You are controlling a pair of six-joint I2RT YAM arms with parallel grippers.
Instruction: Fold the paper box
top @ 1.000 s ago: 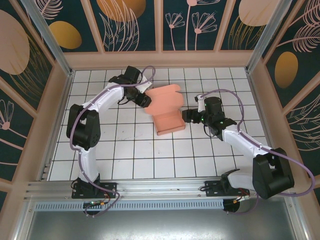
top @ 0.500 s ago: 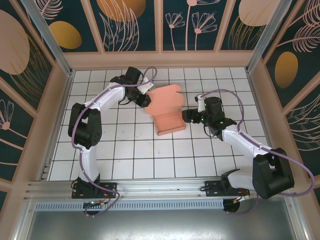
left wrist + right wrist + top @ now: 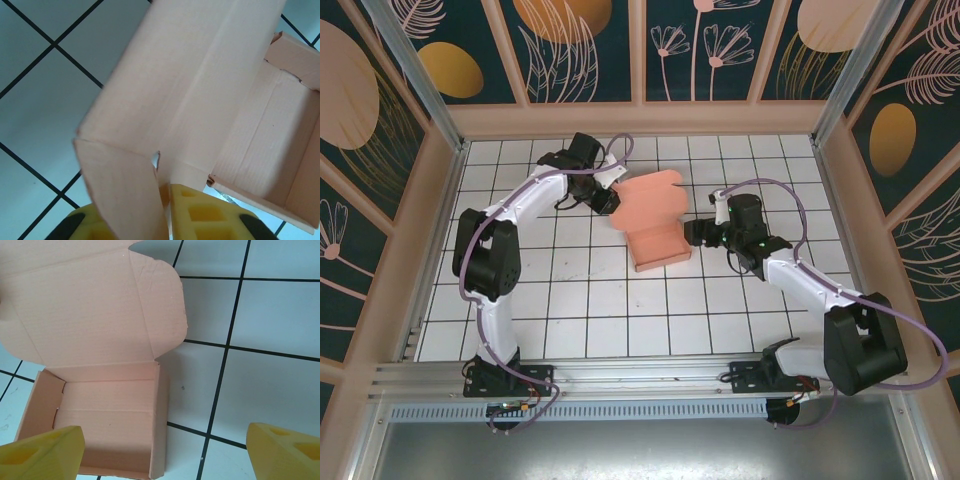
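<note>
The paper box [image 3: 658, 245] is a salmon-pink open tray on the tiled floor, with its lid [image 3: 648, 198] standing up at the far side. My left gripper [image 3: 613, 203] is at the lid's left edge. In the left wrist view it [image 3: 167, 210] is shut on a side flap of the paper box [image 3: 200, 75], the card pinched between yellow pads [image 3: 215, 215]. My right gripper [image 3: 692, 233] is open beside the tray's right wall. In the right wrist view it [image 3: 165, 452] straddles that wall of the paper box [image 3: 110, 410], its yellow fingertips [image 3: 45, 450] wide apart.
The floor [image 3: 590, 300] is white tile with black grid lines, fenced by a wooden frame [image 3: 640, 118] with patterned panels. A metal rail [image 3: 620, 375] runs along the near edge by both arm bases. Open tile lies in front of the box.
The left jaws have closed onto the lid's side flap, and the lid has tipped up slightly. The right arm has stayed still.
</note>
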